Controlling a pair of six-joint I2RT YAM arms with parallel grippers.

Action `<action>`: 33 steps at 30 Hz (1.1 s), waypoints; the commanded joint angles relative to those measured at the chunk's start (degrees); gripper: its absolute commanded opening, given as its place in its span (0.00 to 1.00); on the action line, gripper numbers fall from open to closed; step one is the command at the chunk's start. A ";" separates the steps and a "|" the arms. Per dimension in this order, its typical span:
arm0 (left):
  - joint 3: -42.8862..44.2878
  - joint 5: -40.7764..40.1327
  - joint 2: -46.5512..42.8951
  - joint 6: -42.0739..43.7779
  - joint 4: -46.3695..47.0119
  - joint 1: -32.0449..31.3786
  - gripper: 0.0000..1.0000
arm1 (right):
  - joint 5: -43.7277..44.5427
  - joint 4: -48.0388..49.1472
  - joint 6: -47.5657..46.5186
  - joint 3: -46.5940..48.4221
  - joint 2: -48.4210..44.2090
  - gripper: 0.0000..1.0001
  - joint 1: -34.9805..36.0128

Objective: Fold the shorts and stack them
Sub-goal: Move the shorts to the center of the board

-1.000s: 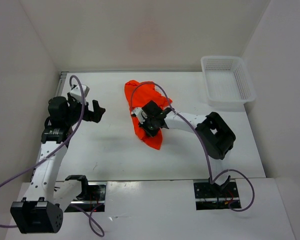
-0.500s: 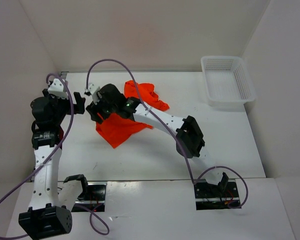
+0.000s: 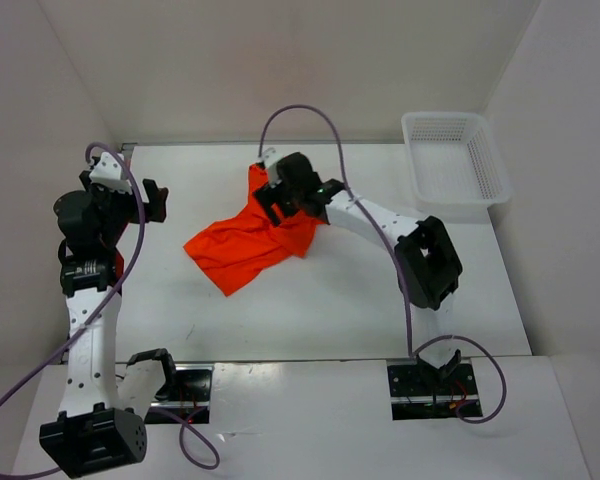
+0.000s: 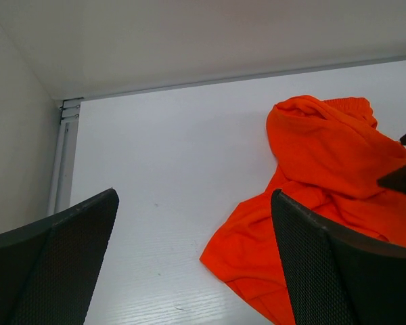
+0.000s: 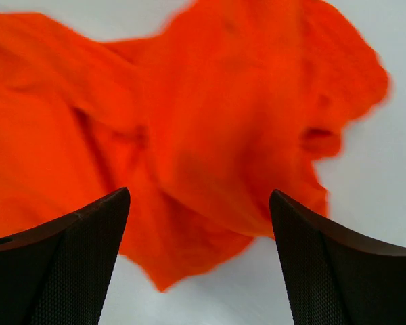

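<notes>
the bright orange-red soft fabric shorts (image 3: 242,247) are lying rumpled left of centre on the white worktop (image 3: 330,300). the right fingers (image 5: 61,264) are hanging open over them, gripping nothing; the left fingers (image 4: 54,264) are standing open, well apart. the step is probably going best by pinching 2 opposite edges and pulling flat. 1 second ago the right fingers were clamping the cloth, bunched nearer the centre.

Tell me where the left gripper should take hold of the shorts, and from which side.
Probably the flat corner of the shorts nearest the open left gripper, approached from above on that left side. There the cloth lies thin and spread out, so a finger could slide under the edge. The far end is bunched beneath the open right gripper.
</notes>
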 commanded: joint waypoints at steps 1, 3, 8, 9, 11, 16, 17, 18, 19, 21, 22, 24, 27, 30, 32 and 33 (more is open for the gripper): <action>-0.46 3.23 1.26 0.16 3.11 0.88 1.00 | 1.30 2.10 -6.07 -2.87 0.44 0.88 -3.00; 0.07 4.55 1.88 0.16 3.11 1.40 1.00 | -3.77 0.69 -7.05 -3.40 0.99 0.85 -3.79; 0.07 4.55 1.88 0.16 2.49 1.41 1.00 | -9.96 -3.18 -10.84 -5.77 2.13 0.85 -3.79; -0.63 4.55 1.88 0.16 2.49 1.41 1.00 | -9.96 -3.18 -10.84 -6.56 2.13 0.83 -3.79; -1.25 4.55 1.88 0.16 2.49 1.41 1.00 | -9.44 -3.18 -10.84 -8.05 2.74 0.77 -3.79; -1.25 5.08 1.88 0.16 1.88 1.41 1.00 | -5.49 -1.16 -8.46 -12.62 4.06 0.69 -3.79; -1.25 5.08 1.88 0.16 1.87 1.41 1.00 | -4.87 -1.16 -8.98 -14.02 4.06 0.65 -3.79; -1.25 5.08 1.88 0.16 1.87 1.41 1.00 | -4.87 -1.16 -8.99 -14.65 4.06 0.60 -3.79; -1.25 5.08 1.88 0.16 1.87 1.41 1.00 | -4.87 -1.16 -8.99 -15.78 3.45 0.48 -3.79; -1.25 5.08 1.88 0.16 1.87 1.41 1.00 | -6.00 -1.68 -10.39 -16.58 2.06 0.33 -3.79; -1.25 5.08 1.88 0.16 1.87 1.41 1.00 | -6.71 -1.69 -10.40 -16.59 1.43 0.16 -3.79; -1.78 5.60 1.88 0.16 2.40 1.41 1.00 | -7.67 -2.99 -11.62 -17.11 -0.58 0.03 -2.21; -1.78 5.61 2.41 0.16 3.02 1.41 1.00 | -14.51 -5.89 -10.14 -13.79 -1.83 0.00 2.27; -1.78 5.61 2.94 0.16 3.63 1.41 1.00 | -25.06 -6.52 -5.32 -6.06 -2.53 0.03 6.84; -1.25 5.61 3.55 0.16 3.63 1.41 1.00 | -24.12 -5.65 -0.82 -0.08 -0.60 0.08 9.91; -1.25 5.00 3.55 0.16 3.63 1.41 1.00 | -23.33 -5.64 -0.82 1.85 0.01 0.13 9.92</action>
